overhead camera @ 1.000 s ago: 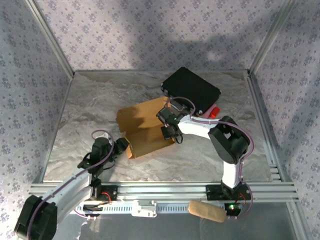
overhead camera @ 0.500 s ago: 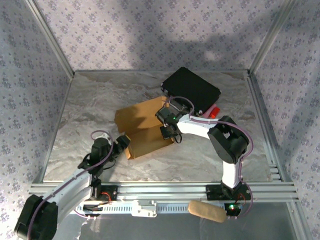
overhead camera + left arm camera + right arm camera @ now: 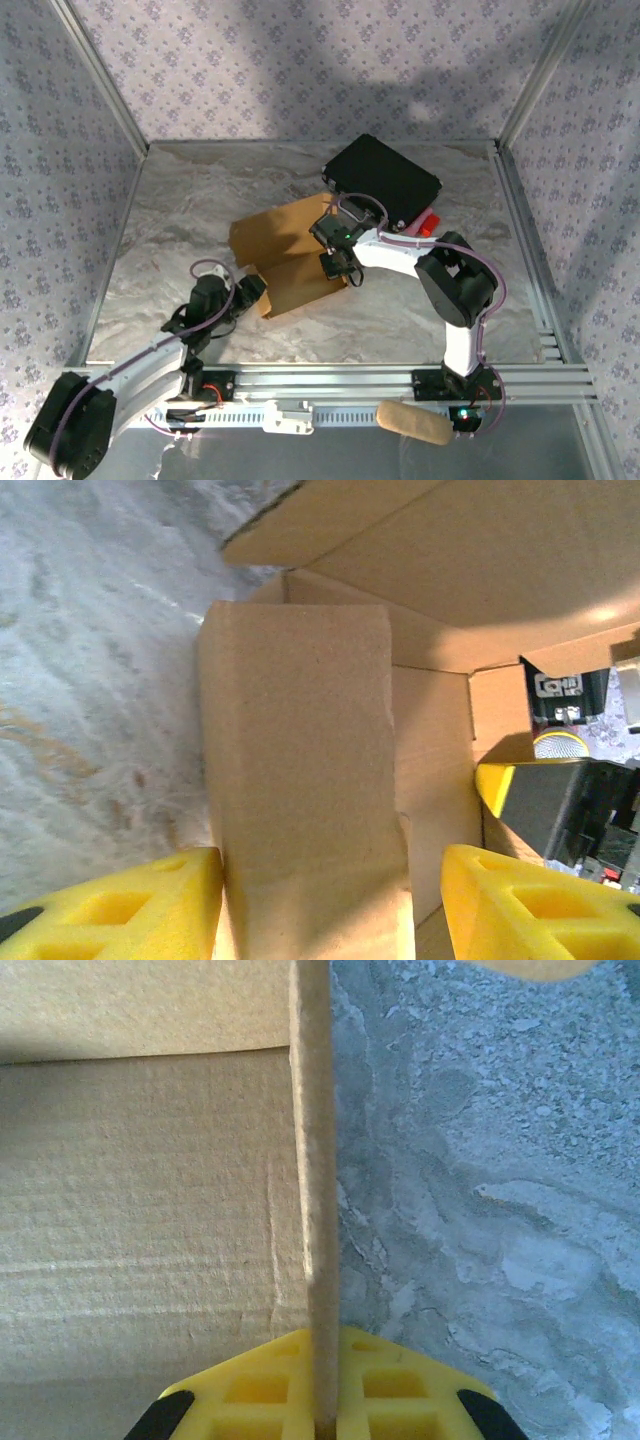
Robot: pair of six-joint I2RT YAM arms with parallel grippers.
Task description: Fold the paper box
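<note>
The paper box (image 3: pixel 285 232) is tan cardboard, half folded, lying at the table's middle with a wide flap spread behind it. My left gripper (image 3: pixel 250 290) sits at its near-left end. In the left wrist view the left gripper (image 3: pixel 325 910) is open around an upright flap (image 3: pixel 300 760); the left pad touches the flap's edge and the right pad (image 3: pixel 540 905) stands clear of it. My right gripper (image 3: pixel 335 262) is at the box's right end. In the right wrist view the right gripper (image 3: pixel 325 1400) is shut on a thin cardboard wall (image 3: pixel 315 1160), the box panel (image 3: pixel 150 1210) lying to its left.
A black case (image 3: pixel 385 178) lies at the back right, close behind the box, with a small red object (image 3: pixel 428 224) beside it. The marbled table (image 3: pixel 180 200) is bounded by patterned walls and an aluminium rail (image 3: pixel 330 380) at the front.
My left gripper has slid a little right, closer onto the box's near-left end, and its jaws have widened then narrowed. The right arm and the box have stayed put.
</note>
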